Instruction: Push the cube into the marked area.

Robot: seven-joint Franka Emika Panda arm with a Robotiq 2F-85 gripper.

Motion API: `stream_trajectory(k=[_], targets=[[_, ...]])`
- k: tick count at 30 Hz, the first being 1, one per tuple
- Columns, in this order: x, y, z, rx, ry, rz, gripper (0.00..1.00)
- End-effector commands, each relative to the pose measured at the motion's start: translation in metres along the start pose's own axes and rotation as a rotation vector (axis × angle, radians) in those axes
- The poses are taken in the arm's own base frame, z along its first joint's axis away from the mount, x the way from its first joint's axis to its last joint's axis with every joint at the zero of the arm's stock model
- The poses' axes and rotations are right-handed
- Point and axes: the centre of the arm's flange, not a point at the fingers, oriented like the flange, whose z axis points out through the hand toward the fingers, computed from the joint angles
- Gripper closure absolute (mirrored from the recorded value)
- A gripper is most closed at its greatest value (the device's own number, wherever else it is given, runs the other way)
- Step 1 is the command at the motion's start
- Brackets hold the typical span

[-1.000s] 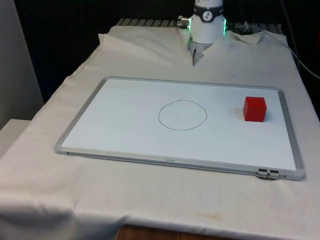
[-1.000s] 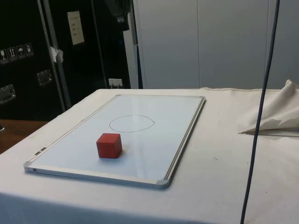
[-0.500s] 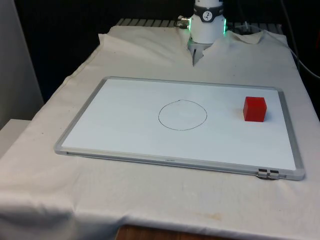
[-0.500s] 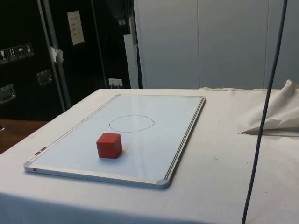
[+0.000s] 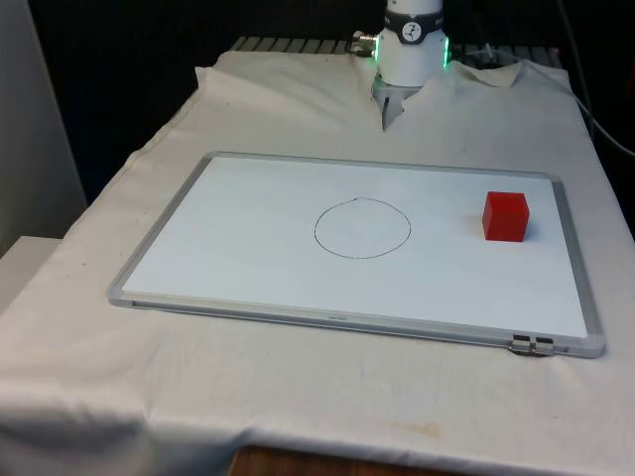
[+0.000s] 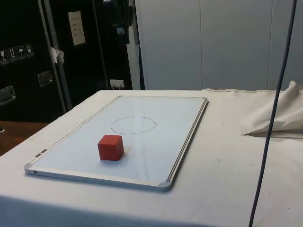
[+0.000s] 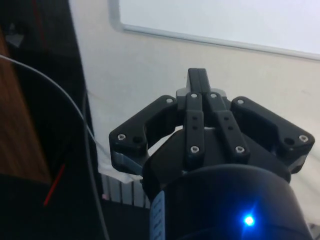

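Cube (image 5: 506, 215) sits outside circle (image 5: 362, 228); hand (image 7: 198, 75) pressed closed.

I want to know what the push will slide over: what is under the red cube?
The cube sits on the whiteboard, outside the drawn circle. The board lies on the white cloth. The cloth covers the table beneath.

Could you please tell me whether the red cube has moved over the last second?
No. The red cube sits at the same spot right of the drawn circle on the whiteboard.
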Motion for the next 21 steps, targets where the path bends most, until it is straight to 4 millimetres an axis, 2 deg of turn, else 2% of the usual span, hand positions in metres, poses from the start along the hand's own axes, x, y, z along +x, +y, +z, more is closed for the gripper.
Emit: stream_trajectory(k=[1,2,7,9,16,18,21], targets=[[0.000,-0.004,0.003,0.004,0.001,-0.004,1.00],[0.002,-0.012,0.010,0.011,0.012,-0.003,1.00],[0.005,-0.031,0.020,0.014,0.027,-0.013,1.00],[0.005,-0.029,0.020,0.009,0.018,-0.016,1.00],[0.009,-0.055,0.030,0.025,0.057,-0.027,1.00],[0.009,-0.054,0.029,0.019,0.047,-0.032,1.00],[0.011,-0.063,0.034,0.035,0.069,-0.032,1.00]])
